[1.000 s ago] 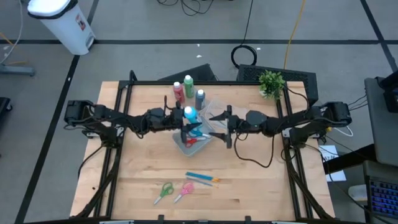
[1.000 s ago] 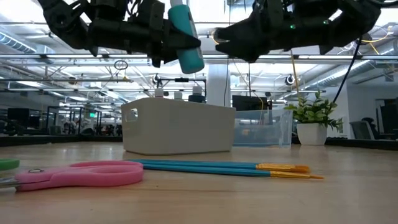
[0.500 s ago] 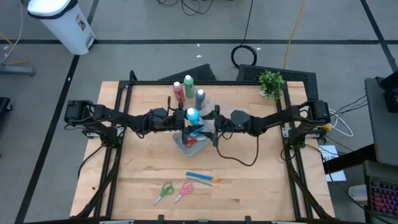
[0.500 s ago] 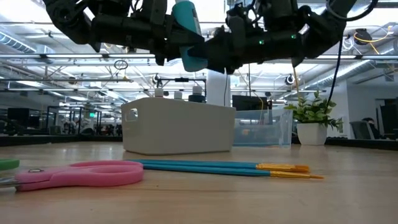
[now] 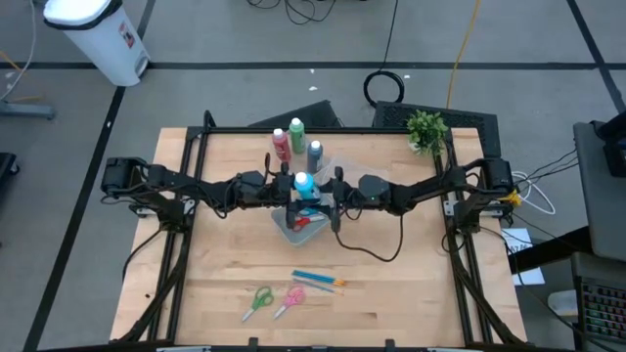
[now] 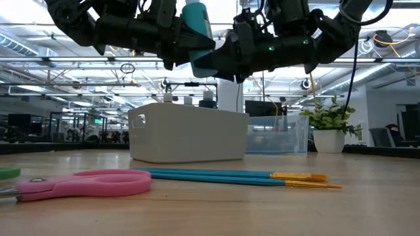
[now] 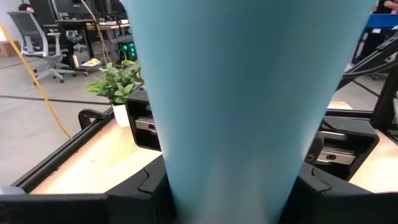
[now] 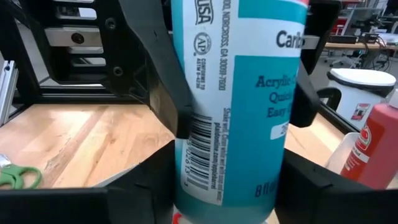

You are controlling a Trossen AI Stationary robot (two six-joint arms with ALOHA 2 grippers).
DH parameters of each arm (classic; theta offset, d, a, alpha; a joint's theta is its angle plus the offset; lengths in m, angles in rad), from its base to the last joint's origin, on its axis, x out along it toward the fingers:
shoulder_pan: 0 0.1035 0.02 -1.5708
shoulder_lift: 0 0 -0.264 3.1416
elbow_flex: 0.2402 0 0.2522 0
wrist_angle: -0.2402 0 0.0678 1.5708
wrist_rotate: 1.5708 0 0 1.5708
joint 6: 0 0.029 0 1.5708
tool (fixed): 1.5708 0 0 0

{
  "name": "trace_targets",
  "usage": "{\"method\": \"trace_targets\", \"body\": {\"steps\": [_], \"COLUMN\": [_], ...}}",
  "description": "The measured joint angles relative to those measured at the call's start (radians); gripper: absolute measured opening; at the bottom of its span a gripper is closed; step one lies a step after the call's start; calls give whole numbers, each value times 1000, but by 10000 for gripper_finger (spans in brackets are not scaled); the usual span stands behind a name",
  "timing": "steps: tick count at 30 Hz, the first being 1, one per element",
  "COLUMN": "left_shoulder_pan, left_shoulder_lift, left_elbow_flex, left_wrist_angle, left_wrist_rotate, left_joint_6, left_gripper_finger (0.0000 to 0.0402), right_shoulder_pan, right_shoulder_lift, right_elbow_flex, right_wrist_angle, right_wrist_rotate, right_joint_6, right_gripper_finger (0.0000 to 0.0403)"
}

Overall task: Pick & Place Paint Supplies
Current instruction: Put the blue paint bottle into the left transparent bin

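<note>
Now closed in from the right: right gripper (image 5: 326,199), jaws spread around the light blue bottle (image 5: 302,182) clamped in left gripper (image 5: 287,188) — probably a handover.

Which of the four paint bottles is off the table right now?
The light blue bottle: the left gripper holds it above the tub, while the red, green and grey bottles stand together behind.

Floor: grey concrete (image 5: 245,39) crossed by dark tape lines.
Bin: white trash can (image 5: 98,34) at the far left corner.
Cables: black coil (image 5: 386,86) beyond the table; yellow cord (image 5: 465,39) running away.
Ceiling: steel trusses (image 6: 65,62) with strip lights.
Furniture: office chair (image 7: 28,43); desks with monitors (image 6: 20,124).
</note>
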Motion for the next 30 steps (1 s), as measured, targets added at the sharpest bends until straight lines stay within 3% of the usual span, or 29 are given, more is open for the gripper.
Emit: {"method": "trace_targets", "body": {"steps": [9,14,22,30], "left_shoulder_pan": [-31,-73,-113,-113], "left_shoulder_lift": [0,-11,-121,-171], "left_elbow_flex": [0,5,210,438], "left_wrist_angle": [-1,-54,-614,-981], "left_wrist_rotate": [-33,-130,-164,-214], "left_joint_6": [-7,-2,-103,-72], "left_gripper_finger": [198,243,344,381], "right_shoulder_pan": [4,5,4,3], "right_shoulder_lift": [0,1,1,1], "right_elbow_flex": [0,0,-2,-2], "right_wrist_angle": [-2,-17,-23,-43], "right_wrist_rotate": [-5,-13,-9,1], "right_joint_6": [3,-3,-3,-2], "right_gripper_finger": [193,184,184,188]}}
